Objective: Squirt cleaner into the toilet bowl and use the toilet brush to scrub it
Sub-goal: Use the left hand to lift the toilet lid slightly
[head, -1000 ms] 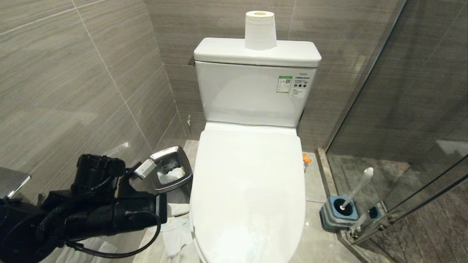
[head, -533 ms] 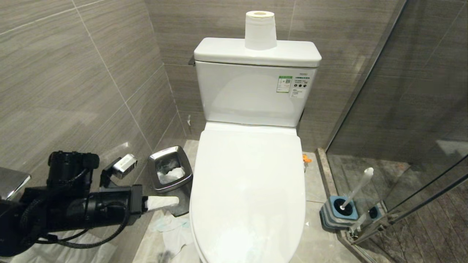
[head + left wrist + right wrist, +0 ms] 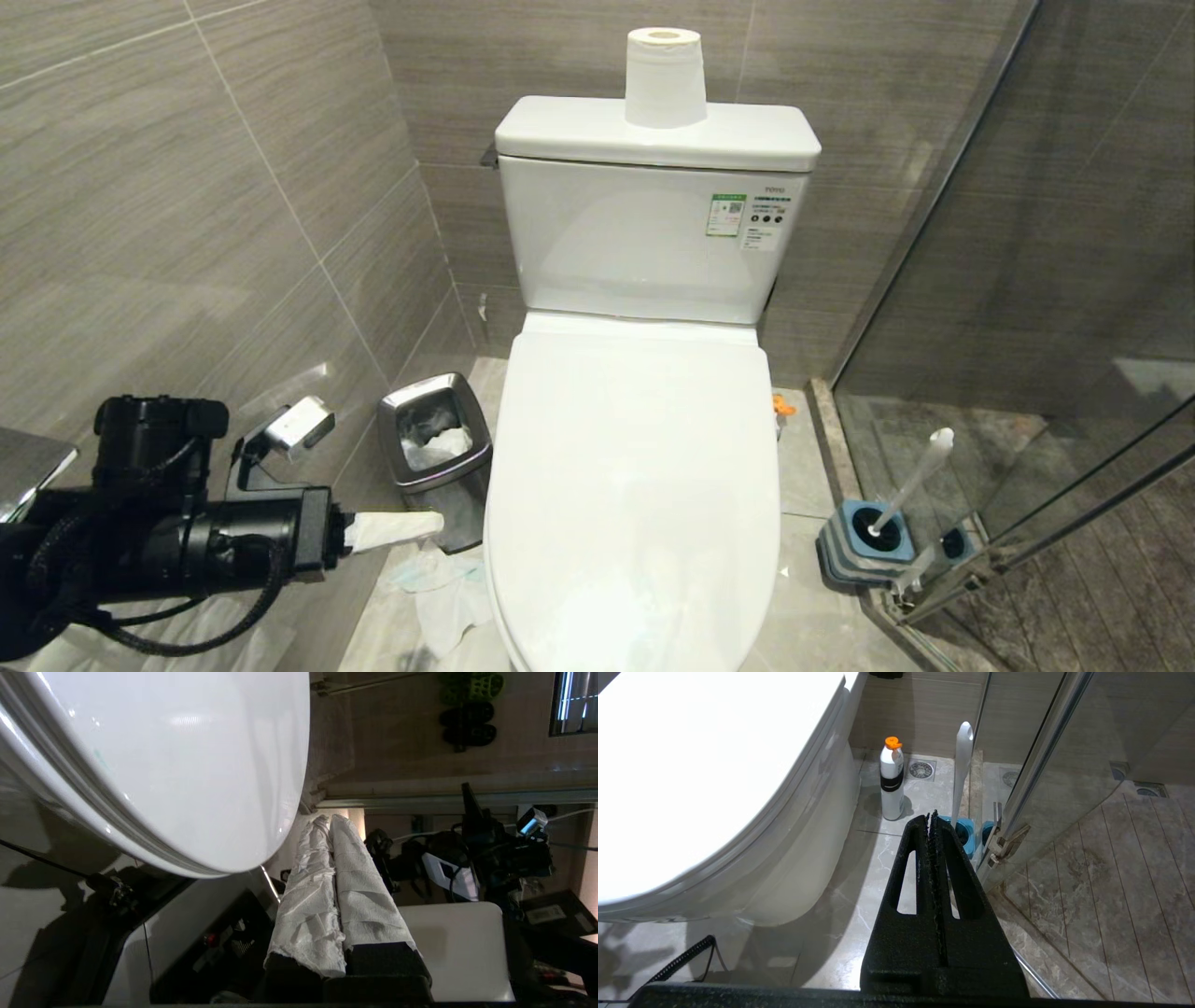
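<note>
The white toilet bowl (image 3: 635, 485) stands in the middle with its lid down, so the basin is hidden. The toilet brush (image 3: 920, 471) leans in its blue-and-grey holder (image 3: 864, 546) on the floor to the right, by the glass door. A bottle of cleaner liquid is in view. My left gripper (image 3: 434, 523) is low on the left, pointing at the bowl's side. Its paper-wrapped fingers (image 3: 364, 891) are shut with nothing between them, just off the lid's rim (image 3: 224, 858). My right gripper (image 3: 931, 815) is shut and empty, hanging above the floor before the brush handle (image 3: 962, 770).
A white bottle with an orange nozzle (image 3: 892, 784) stands on the floor beside the toilet. A steel waste bin (image 3: 392, 467) and loose tissue (image 3: 448, 597) lie left of the bowl. A paper roll (image 3: 665, 79) tops the cistern. Tiled wall left, glass shower door (image 3: 1027, 392) right.
My left arm has drawn back to the left and turned its wrist. Its paper-wrapped fingers now show, pointing right toward the toilet. Nothing else has moved.
</note>
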Controlling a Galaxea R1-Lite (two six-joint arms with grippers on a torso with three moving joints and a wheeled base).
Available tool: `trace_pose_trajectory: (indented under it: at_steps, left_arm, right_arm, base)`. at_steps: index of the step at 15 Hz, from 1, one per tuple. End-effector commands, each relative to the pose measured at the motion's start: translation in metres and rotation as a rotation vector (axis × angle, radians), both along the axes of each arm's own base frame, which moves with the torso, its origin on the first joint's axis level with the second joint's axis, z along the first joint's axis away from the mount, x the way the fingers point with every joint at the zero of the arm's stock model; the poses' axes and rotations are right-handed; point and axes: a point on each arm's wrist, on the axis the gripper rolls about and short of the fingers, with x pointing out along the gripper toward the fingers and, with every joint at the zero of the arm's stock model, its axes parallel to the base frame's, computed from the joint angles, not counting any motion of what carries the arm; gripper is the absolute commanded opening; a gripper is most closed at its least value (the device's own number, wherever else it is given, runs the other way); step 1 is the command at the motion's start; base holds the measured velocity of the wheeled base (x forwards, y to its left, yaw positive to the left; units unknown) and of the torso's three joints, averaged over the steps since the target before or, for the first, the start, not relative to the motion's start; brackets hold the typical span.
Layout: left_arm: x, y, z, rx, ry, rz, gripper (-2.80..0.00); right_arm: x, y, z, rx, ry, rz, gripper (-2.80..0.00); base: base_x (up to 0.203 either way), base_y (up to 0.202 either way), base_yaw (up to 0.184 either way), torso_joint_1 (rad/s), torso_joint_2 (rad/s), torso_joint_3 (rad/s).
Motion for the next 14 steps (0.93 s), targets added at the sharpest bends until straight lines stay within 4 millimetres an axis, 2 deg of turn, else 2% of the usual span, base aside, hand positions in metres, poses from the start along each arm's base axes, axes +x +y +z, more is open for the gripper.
trace_pose_trajectory:
  at_steps: [1,5,9,14]
  left_arm:
    - [-0.005,-0.002,-0.004,-0.003,0.045,-0.019,-2.8]
    - [-0.007,-0.007,-0.005,0.003,0.059,-0.034,-2.8]
    - [-0.007,0.0,-0.003,0.001,0.051,-0.005,-2.8]
    - [-0.005,-0.003,-0.02,0.058,-0.005,-0.074,-2.8]
  right_arm:
    - [0.0,0.0,0.0,0.001,0.002,0.0,-2.8]
    - [0.0,0.0,0.0,0.001,0.002,0.0,-2.8]
    - [0.0,0.0,0.0,0.001,0.002,0.0,-2.8]
    - [0.0,0.0,0.0,0.001,0.002,0.0,-2.8]
  base:
    - [0.0,0.0,0.0,0.0,0.0,0.0]
    - [0.0,0.0,0.0,0.0,0.0,0.0]
    - [0.0,0.0,0.0,0.0,0.0,0.0]
    - [0.0,0.0,0.0,0.0,0.0,0.0]
